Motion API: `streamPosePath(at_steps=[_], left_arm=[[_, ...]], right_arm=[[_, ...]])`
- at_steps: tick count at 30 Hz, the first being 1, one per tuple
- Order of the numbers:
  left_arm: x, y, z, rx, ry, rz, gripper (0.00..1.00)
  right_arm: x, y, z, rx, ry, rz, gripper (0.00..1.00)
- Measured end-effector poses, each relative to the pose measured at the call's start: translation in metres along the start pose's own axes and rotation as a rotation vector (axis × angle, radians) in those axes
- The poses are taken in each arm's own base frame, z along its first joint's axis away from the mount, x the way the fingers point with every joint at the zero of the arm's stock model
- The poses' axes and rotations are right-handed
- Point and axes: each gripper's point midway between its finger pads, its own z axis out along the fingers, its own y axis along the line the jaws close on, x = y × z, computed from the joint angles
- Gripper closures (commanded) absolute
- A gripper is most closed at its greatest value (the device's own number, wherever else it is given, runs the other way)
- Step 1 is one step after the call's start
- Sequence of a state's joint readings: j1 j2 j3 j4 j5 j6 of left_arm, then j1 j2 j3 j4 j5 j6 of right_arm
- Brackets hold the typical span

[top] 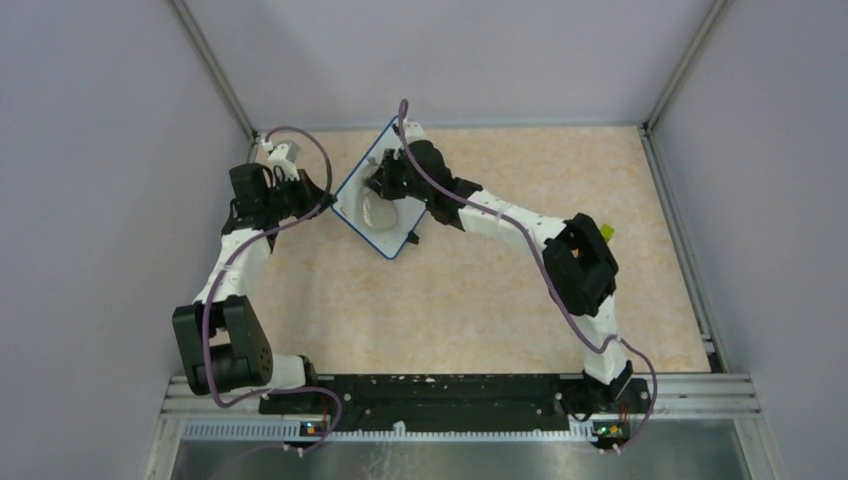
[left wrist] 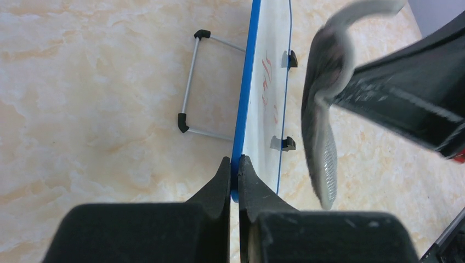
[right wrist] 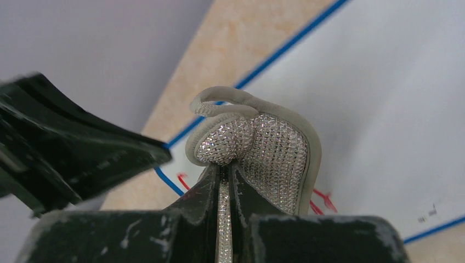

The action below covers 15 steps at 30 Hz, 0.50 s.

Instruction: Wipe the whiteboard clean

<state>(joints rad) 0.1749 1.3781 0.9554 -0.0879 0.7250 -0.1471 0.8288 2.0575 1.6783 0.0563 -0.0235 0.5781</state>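
The whiteboard (top: 353,197) stands tilted at the far left of the table, white with a thin blue rim. My left gripper (left wrist: 234,169) (top: 327,201) is shut on that rim at the board's left corner. Red handwriting (left wrist: 266,70) (right wrist: 324,200) shows on the board's face. My right gripper (right wrist: 224,174) (top: 384,184) is shut on the grey oval eraser pad (right wrist: 268,150) (left wrist: 320,104), which is folded up between the jaws. The pad is held against or just off the board's face, beside the red marks. In the right wrist view the whiteboard (right wrist: 384,104) fills the right side.
A thin wire stand with black feet (left wrist: 189,82) juts from the back of the board onto the beige marbled tabletop (top: 470,300). Grey enclosure walls with metal corner posts (top: 215,70) close in behind and at both sides.
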Motion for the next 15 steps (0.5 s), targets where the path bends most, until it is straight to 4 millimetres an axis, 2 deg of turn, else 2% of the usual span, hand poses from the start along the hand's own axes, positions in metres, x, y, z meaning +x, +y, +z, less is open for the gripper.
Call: streamPosePath(at_steps=[3, 5, 7, 10, 15], left_arm=[[0.000, 0.000, 0.000, 0.000, 0.000, 0.000, 1.00], [0.000, 0.000, 0.000, 0.000, 0.000, 0.001, 1.00], [0.000, 0.000, 0.000, 0.000, 0.000, 0.001, 1.00], [0.000, 0.001, 0.000, -0.006, 0.000, 0.003, 1.00], [0.001, 0.001, 0.001, -0.012, 0.003, 0.004, 1.00]], right_arm=[[-0.031, 0.020, 0.008, -0.049, -0.074, -0.001, 1.00], [-0.040, 0.026, 0.018, -0.067, -0.101, -0.001, 1.00], [-0.034, 0.022, 0.028, -0.065, -0.095, 0.004, 1.00], [-0.012, 0.008, 0.044, -0.040, -0.054, 0.016, 1.00], [-0.008, 0.002, 0.044, -0.036, -0.072, 0.038, 1.00]])
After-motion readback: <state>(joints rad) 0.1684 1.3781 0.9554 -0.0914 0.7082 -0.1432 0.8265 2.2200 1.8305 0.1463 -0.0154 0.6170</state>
